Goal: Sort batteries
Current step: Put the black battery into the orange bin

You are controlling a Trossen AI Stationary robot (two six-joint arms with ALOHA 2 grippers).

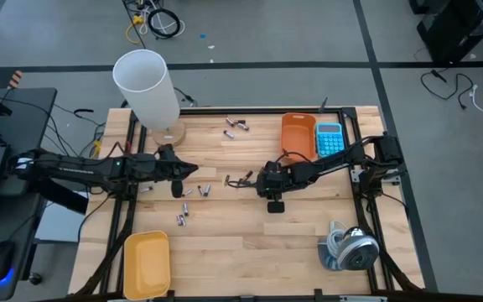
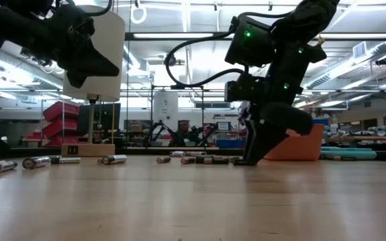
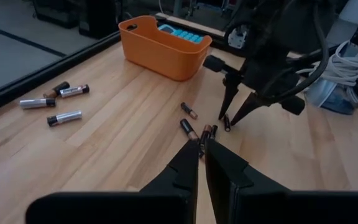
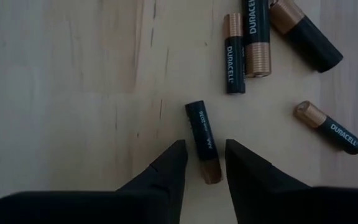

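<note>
**Lighting: bright, even, overhead**

Ceiling strip lights [image 2: 354, 63] in the far room, mild glare. Arms backlit, near-black in low view. Tabletop [image 1: 250, 243] evenly lit, shadows soft. Near tabletop blurred in low view. Wrist views sharp, pincer fingers soft-edged.

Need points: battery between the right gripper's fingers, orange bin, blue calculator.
battery [image 4: 203, 142], right wrist view, on its dark body between the open fingers.
orange bin [image 3: 160, 53], left wrist view, on its near side wall.
blue calculator [image 1: 329, 139], high view, on its keypad face.
</note>
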